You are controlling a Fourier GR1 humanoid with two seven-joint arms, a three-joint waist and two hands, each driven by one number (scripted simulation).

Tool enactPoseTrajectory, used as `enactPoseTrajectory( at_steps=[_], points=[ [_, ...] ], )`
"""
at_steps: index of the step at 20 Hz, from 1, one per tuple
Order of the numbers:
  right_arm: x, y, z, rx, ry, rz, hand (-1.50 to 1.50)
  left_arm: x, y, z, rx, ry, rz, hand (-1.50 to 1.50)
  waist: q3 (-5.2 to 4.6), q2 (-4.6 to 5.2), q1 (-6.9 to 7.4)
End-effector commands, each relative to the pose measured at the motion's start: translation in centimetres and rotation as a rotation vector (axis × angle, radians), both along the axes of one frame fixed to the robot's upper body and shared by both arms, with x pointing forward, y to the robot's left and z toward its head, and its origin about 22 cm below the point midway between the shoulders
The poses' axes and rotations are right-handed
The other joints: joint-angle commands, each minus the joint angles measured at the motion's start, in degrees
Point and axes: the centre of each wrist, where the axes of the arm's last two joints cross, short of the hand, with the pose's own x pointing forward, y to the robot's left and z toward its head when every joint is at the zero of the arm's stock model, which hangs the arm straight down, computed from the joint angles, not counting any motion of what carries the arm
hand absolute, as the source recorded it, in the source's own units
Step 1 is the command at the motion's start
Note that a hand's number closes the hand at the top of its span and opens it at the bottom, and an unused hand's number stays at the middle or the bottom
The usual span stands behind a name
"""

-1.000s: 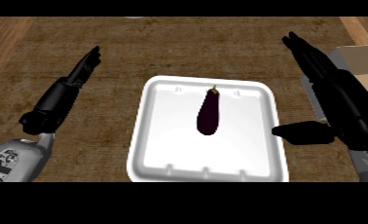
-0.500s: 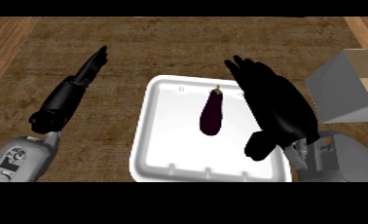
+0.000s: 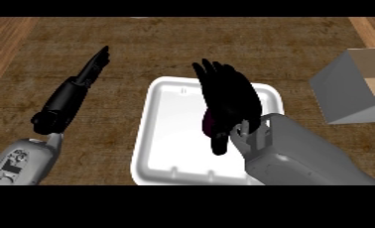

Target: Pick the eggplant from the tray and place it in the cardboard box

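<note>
Purple eggplant [image 3: 209, 122] on white tray [image 3: 168, 123], mostly hidden under right robot hand [image 3: 230, 98], fingers [image 3: 214, 75] spread straight

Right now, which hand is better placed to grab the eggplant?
Right. The right hand is over the tray, covering most of the eggplant, and the cardboard box sits on that side. The left hand rests open beside the tray.
</note>
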Motion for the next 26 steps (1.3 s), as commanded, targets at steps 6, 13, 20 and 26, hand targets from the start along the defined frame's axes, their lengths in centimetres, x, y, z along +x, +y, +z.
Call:
enactPoseTrajectory(
  at_steps=[6, 13, 20, 26],
  points=[
    [0.1, 3.7, -3.1, -0.174, 0.082, -0.142, -1.5, -1.1, 1.3, -0.1, 0.006, -0.003, 0.017, 0.0, 0.06, -0.06, -0.28],
    [0.6, 4.4, -4.1, -0.184, 0.038, -0.168, -1.5, 0.0, -0.4, -1.2, -0.001, 0.001, 0.016, 0.0, 0.08, 0.07, -1.04],
    [2.3, 3.7, -5.6, -0.279, 0.078, -0.173, -1.5, 0.3, 1.9, 0.8, -0.012, 0.002, 0.007, 0.0, 0.09, 0.0, -0.71],
    [1.9, 4.3, -7.8, -0.26, 0.071, -0.197, -1.5, 0.7, 0.4, -1.4, 0.002, 0.012, 0.009, 0.0, 0.1, 0.1, -1.0]
  ],
)
